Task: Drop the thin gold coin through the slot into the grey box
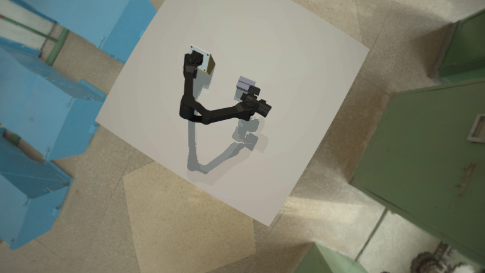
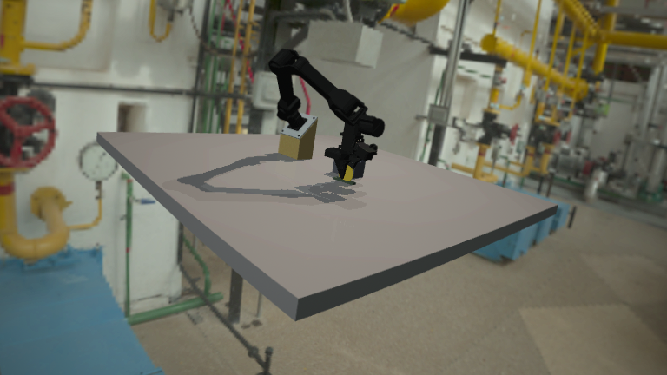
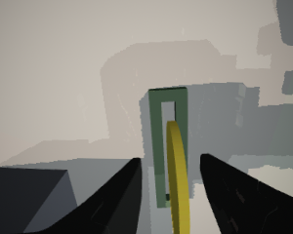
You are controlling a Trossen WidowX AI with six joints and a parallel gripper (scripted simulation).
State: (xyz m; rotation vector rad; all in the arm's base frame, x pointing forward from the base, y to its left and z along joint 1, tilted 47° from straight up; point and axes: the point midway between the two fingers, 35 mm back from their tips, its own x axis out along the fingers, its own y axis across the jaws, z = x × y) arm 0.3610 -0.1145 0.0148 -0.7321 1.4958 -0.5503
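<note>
the gold coin (image 3: 178, 189) stands upright on its edge in the dark-green holder (image 3: 156, 150), and in the wrist view it is seen edge-on, as a thin yellow strip. the holder lies flat on the worktop (image 2: 403, 223) under the coin, and its green frame reaches further away from the camera than the coin does. the coin is between the two black fingers of the gripper (image 3: 170, 211), one finger on each side. there is a visible gap between the coin and each finger, so the gripper is partly open and is holding nothing. the coin sits nearer to the right finger than to the left one.

in the exterior view the gripper (image 2: 346, 163) points down over the coin (image 2: 347, 173), and only the lower part of the coin shows under the black fingers, just above the holder (image 2: 346, 181). the grey box (image 1: 244, 83) stands just beside the gripper, on the side toward the far edge of the worktop. in the wrist view a corner of it appears at the lower left (image 3: 29, 198). from the top, the wrist (image 1: 255, 103) covers the coin and holder, so they cannot be seen there. all of this is near the middle of the worktop. the arm's base block (image 1: 205, 63) is well apart, toward the upper-left edge in the top view, and the arm's shadow (image 2: 235, 179) falls on the worktop toward the near edge.
</note>
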